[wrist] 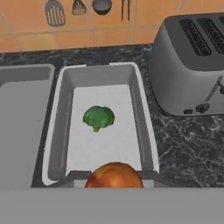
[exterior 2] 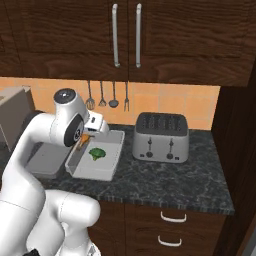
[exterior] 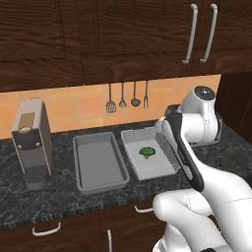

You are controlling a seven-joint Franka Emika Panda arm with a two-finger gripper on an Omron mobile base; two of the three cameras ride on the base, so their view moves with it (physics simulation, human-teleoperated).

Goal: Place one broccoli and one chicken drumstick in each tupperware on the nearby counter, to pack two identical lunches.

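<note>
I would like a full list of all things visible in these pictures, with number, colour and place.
tupperware: two, grey, side by side on the counter
broccoli: one, green, inside the tupperware nearer the toaster
chicken drumstick: one, orange-brown, held above that tupperware's near end
toaster: one, silver, on the counter
coffee machine: one, grey, on the counter
utensils: four, dark, hanging on the tiled wall
cabinets: dark brown, above
hand: one, white, shut on the chicken drumstick

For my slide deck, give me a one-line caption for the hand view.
Tool carrying a chicken drumstick over the near end of a tupperware that already holds broccoli, toaster alongside.
</note>
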